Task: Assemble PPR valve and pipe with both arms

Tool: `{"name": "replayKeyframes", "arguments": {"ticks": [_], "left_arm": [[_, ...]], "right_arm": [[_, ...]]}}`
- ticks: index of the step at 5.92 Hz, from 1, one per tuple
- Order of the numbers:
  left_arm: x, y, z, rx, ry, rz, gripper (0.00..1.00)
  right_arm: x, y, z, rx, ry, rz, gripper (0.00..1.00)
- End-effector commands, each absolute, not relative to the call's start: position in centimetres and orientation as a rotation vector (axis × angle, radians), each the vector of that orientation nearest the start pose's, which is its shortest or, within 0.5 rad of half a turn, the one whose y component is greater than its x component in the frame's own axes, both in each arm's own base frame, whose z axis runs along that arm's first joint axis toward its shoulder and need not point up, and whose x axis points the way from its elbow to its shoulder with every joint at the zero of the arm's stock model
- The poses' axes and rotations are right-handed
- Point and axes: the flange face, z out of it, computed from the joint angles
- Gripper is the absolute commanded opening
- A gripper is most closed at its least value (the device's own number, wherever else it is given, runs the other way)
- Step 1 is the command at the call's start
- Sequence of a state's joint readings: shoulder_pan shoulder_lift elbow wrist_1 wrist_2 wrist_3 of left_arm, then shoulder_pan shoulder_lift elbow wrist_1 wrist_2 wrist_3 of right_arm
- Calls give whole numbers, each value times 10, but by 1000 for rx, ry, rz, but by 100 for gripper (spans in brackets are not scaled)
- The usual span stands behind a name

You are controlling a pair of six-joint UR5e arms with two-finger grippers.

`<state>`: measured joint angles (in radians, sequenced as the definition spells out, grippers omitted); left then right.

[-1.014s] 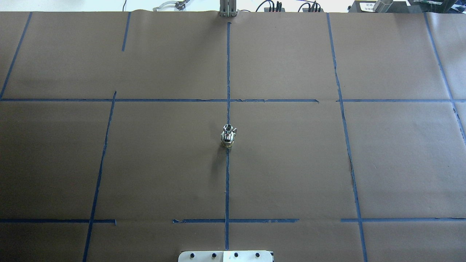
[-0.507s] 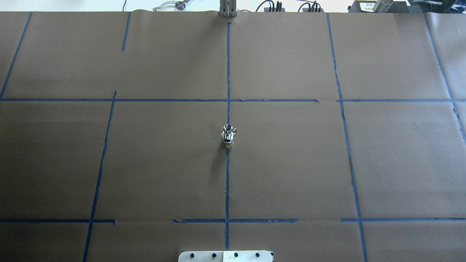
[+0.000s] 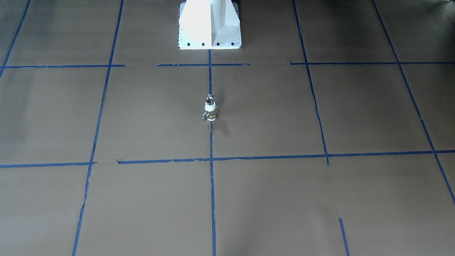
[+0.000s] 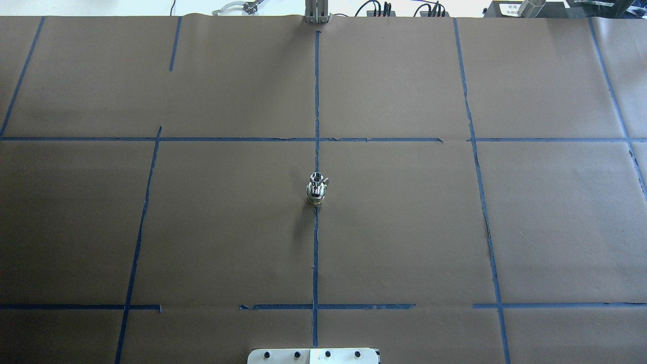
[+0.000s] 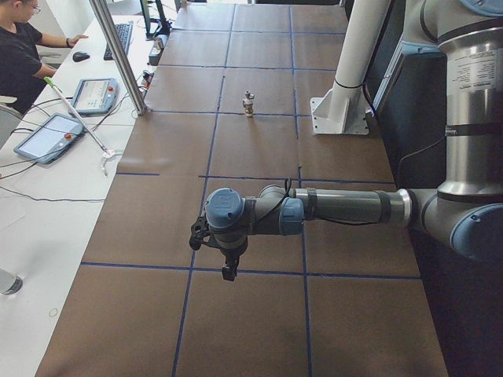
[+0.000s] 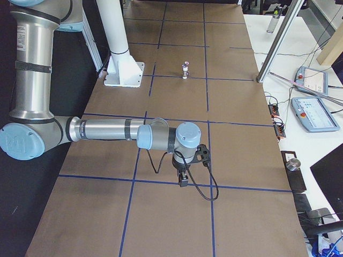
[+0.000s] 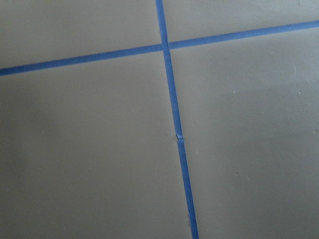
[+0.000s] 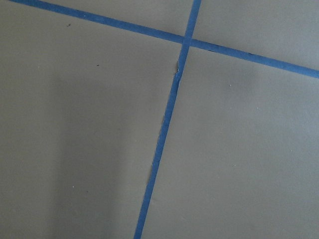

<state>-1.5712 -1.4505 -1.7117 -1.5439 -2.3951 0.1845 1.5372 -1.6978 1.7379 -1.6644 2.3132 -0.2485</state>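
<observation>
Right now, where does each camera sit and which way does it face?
Front-facing: across the table, facing the white pedestal; valve mid-frame, no arms.
Overhead: behind the pedestal, looking forward and down; same valve, pedestal foot.
Exterior left: table's left end; left arm, left tool.
Exterior right: right end; right arm, right tool.
Left wrist: down at blue tape; no tool visible.
Right wrist: same.
Shared: all exterior views show the valve.

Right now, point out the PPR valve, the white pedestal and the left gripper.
PPR valve (image 3: 210, 107): front-facing view, middle of its body.
white pedestal (image 3: 199, 28): front-facing view, its front face.
left gripper (image 5: 229, 274): exterior left view, between its fingertips.
</observation>
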Motion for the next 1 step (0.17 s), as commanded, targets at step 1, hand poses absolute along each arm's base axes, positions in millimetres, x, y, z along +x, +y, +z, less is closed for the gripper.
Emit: {"name": "replayKeyframes", "arguments": {"ticks": [1], "left_arm": [[-60,-442,635,89,819,181,100]], "right_arm": [[51,-436,646,30,-745,-250,100]]}}
